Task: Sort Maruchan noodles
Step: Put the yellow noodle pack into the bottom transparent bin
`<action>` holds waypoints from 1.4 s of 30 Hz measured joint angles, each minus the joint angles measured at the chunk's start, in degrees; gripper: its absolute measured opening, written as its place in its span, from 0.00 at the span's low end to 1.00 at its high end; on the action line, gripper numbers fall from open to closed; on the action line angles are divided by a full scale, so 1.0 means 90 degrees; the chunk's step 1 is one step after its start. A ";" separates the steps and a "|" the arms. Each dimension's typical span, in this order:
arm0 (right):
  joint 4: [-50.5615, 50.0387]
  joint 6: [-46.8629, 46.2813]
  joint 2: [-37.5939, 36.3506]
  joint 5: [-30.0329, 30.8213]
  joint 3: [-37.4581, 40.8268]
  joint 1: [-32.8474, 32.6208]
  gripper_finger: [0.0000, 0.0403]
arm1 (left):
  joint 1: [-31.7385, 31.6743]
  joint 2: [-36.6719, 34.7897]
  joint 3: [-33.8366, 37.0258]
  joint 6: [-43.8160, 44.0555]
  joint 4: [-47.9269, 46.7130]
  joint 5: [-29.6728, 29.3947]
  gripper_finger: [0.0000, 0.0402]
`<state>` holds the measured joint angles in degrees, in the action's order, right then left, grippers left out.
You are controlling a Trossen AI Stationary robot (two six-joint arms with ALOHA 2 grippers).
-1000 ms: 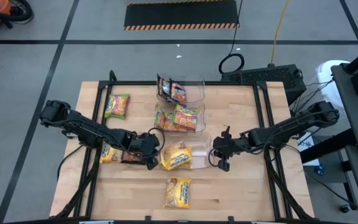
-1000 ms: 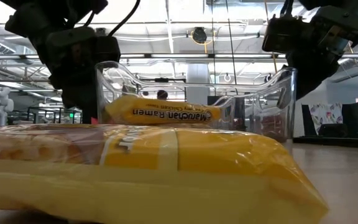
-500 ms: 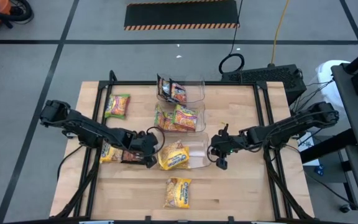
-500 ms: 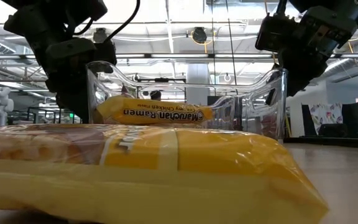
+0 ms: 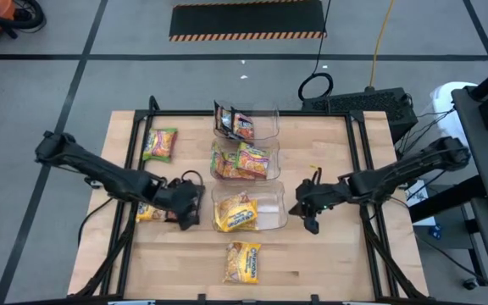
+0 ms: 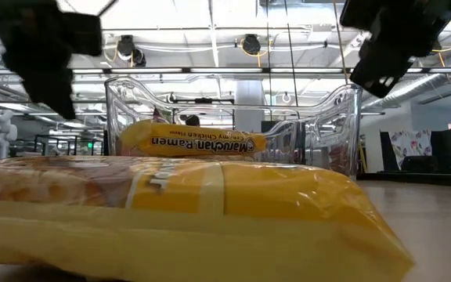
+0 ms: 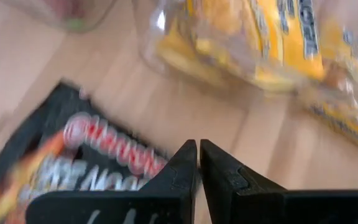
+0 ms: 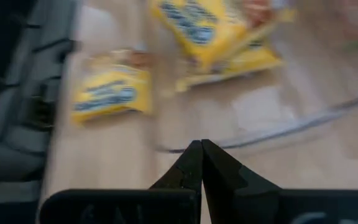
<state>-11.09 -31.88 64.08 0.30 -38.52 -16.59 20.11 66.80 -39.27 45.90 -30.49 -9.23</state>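
Both claws hang empty on either side of the nearest clear bin.

A yellow packet (image 5: 242, 262) lies alone at the near edge of the table (image 5: 337, 263). Behind it two more yellow packets sit inside the clear bin (image 5: 274, 207). The left claw (image 5: 185, 222), fingers together, hovers just left of that bin above a dark packet (image 7: 61, 158). The right claw (image 5: 311, 226), pinched shut, hangs just right of the bin. Farther back, two more bins hold green and dark packets.

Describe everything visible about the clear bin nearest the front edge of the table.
The clear bin looks like transparent, glossy plastic with curved walls and an open top. It stands upright on the wooden table, third in a row of similar bins. Two yellow noodle packets lie overlapping inside. Neither claw touches it; one waits at each side.
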 joint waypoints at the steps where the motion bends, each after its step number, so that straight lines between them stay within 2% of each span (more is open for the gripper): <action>1: 0.0075 -0.0063 -0.0057 -0.0110 -0.0006 -0.0069 0.00 | 0.0129 -0.0149 0.0000 0.0098 -0.0177 -0.0019 0.06; 6: 0.0450 -0.0838 -0.0155 -0.0687 -0.0010 -0.0442 0.00 | 0.0911 -0.0740 -0.0005 0.0609 -0.0861 -0.0035 0.06; 11: 0.1125 -0.1458 0.0109 -0.0708 -0.0010 -0.0910 0.00 | 0.1799 -0.0944 -0.0005 0.1218 -0.1142 -0.0380 0.06; 17: 0.2676 -0.2146 0.1147 -0.0712 -0.0012 -0.1237 0.00 | 0.2738 -0.0924 -0.0005 0.1877 -0.1160 -0.0843 0.06; 22: 0.3270 -0.2219 0.1956 -0.0723 -0.0052 -0.1489 0.00 | 0.3397 -0.0925 -0.0005 0.2777 -0.1157 -0.1149 0.06; 29: 0.3244 -0.1690 0.2866 -0.0712 -0.0564 -0.1767 0.00 | 0.4011 -0.0925 -0.0005 0.3926 -0.1045 -0.1797 0.06; 38: 0.2414 -0.0813 0.3631 -0.0692 -0.1468 -0.2132 0.00 | 0.4198 -0.0923 -0.0005 0.4399 -0.0913 -0.1998 0.06; 42: 0.1863 -0.0523 0.3715 -0.0207 -0.1647 -0.2197 0.00 | 0.4198 -0.0922 -0.0002 0.4462 -0.0799 -0.2031 0.06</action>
<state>5.67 -36.59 97.51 -1.56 -53.34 -36.37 57.89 58.50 -39.29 86.06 -37.68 -27.51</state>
